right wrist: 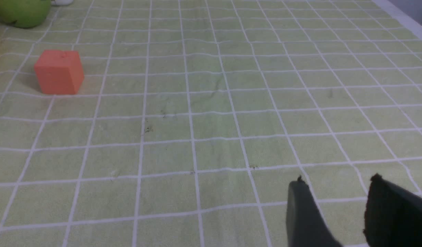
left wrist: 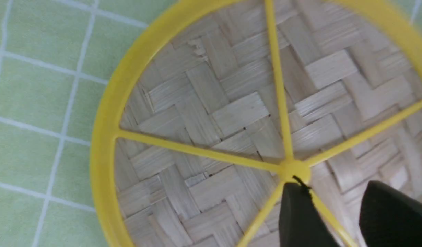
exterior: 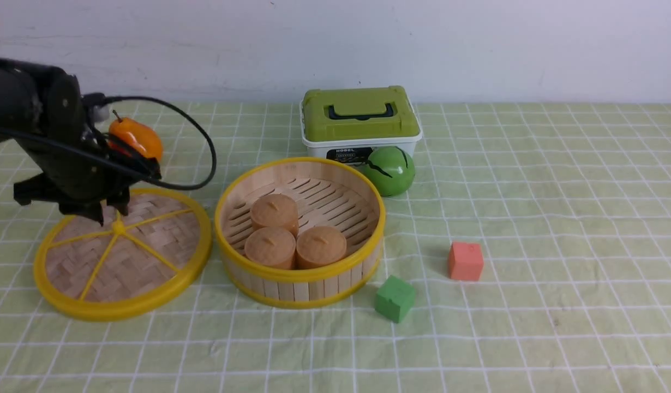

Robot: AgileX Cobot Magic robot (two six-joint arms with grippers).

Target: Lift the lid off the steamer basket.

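Only in the front view: buns [exterior: 270,247] inside the steamer basket [exterior: 300,288].

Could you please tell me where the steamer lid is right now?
In the front view, the lid lies on the table's left side, just left of the steamer basket, with the left tool over it.

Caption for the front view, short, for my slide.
The lid lies flat beside the open steamer basket, the left pincer open above it, three round brown pieces inside the basket.

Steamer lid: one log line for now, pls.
lid: on table, off basket | left gripper: open, over lid | basket: uncovered, three round pieces inside
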